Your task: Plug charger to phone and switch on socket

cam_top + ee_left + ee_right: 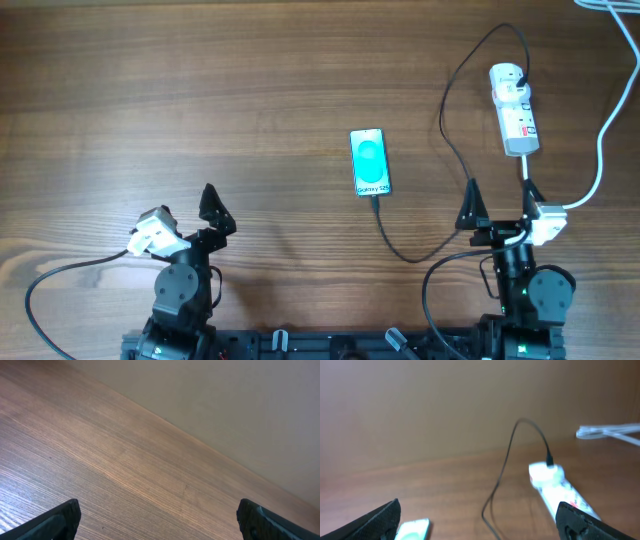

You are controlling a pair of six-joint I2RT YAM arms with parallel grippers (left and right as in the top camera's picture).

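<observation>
Overhead view. Shows the phone flat on the wooden table, just right of frame centre, cyan screen up. Shows the charger as a thin black cable meeting the phone's lower edge, dipping toward the bottom of the frame, then climbing in a wide loop through the upper right to a black plug on the top end of the socket. Cannot be told whether the connector is fully seated in the phone. Places the socket, a white strip with red marking, at upper right, well apart from the phone, with a thick white lead curving along the right edge. Cannot be told how the switch stands. Puts the left gripper at lower left and the right gripper at lower right, below the socket, one finger just beside the rising cable.

Left wrist view. Shows the left gripper spread wide, one dark fingertip in each lower corner, bare wood between, nothing held.

Right wrist view. Shows the right gripper equally wide and empty. Catches a corner of the phone at lower left beside one fingertip, the socket right of centre and blurred, the charger arching from its plug down to the bottom edge, and the white lead at upper right.
</observation>
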